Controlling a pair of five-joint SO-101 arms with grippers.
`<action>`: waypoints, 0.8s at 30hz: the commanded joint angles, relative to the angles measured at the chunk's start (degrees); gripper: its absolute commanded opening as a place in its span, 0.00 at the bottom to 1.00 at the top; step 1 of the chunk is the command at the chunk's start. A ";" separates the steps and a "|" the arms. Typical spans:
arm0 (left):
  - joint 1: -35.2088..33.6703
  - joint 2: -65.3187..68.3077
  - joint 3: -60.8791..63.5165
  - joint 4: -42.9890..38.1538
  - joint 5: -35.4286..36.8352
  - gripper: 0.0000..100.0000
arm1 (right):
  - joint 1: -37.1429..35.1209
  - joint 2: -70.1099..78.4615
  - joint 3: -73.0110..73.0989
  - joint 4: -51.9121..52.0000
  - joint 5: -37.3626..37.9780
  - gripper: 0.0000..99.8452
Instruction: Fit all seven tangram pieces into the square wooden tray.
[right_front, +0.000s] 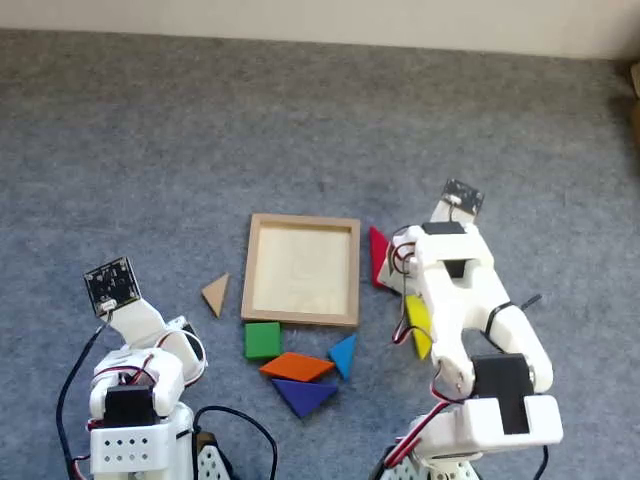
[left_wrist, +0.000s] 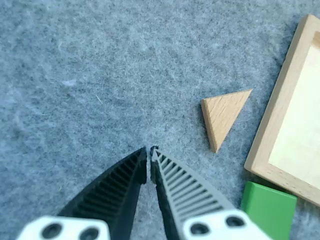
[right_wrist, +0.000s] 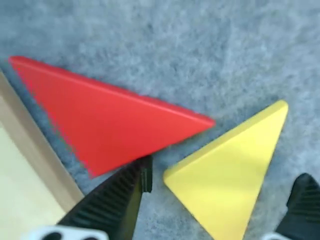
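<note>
Left arm (right_front: 130, 385): stands at the near left corner of the grey worktop (right_front: 150, 150). The left claw (left_wrist: 150, 151) is closed, its tips meeting, and holds nothing. It hangs over bare worktop, near and left of the plain wooden triangle (left_wrist: 223, 115) and apart from it.

Plain wooden triangle (right_front: 216, 294): flat on the worktop, just left of the tray and not touching it.

Square wooden tray (right_front: 302, 222): flat at centre. All seven pieces lie outside it.

Green square (right_front: 262, 340): just nearer than the tray's near left corner, close to the rim. Contact cannot be judged.

Orange parallelogram (right_front: 297, 367): right of and nearer than the green square, touching or almost touching its near right corner.

Dark blue triangle (right_front: 304, 396): directly nearer than the orange piece, against its near edge.

Light blue triangle (right_front: 344, 354): small, at the right end of the orange piece, below the tray's near right corner.

Red triangle (right_wrist: 110, 130): beside the tray's right rim, one corner right at the rim.

Yellow triangle (right_wrist: 230, 170): right of and nearer than the red triangle, with a thin strip of worktop between them.

Right arm (right_front: 460, 300): reaches out over both these pieces. The right claw (right_wrist: 225, 177) is spread wide and straddles the yellow triangle, one finger (right_wrist: 125, 200) by the red triangle's near corner and the other beyond the yellow piece. Whether either finger touches a piece cannot be told.
</note>
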 joint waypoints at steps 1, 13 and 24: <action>1.19 0.40 1.27 0.26 -0.35 0.04 | 1.36 1.01 -0.48 -0.84 -0.44 0.41; 1.19 0.40 1.27 0.26 -0.35 0.04 | 1.45 2.42 -0.04 -0.66 -0.44 0.41; 1.19 0.40 1.27 0.26 -0.35 0.04 | 1.27 2.51 -0.40 4.62 -0.35 0.41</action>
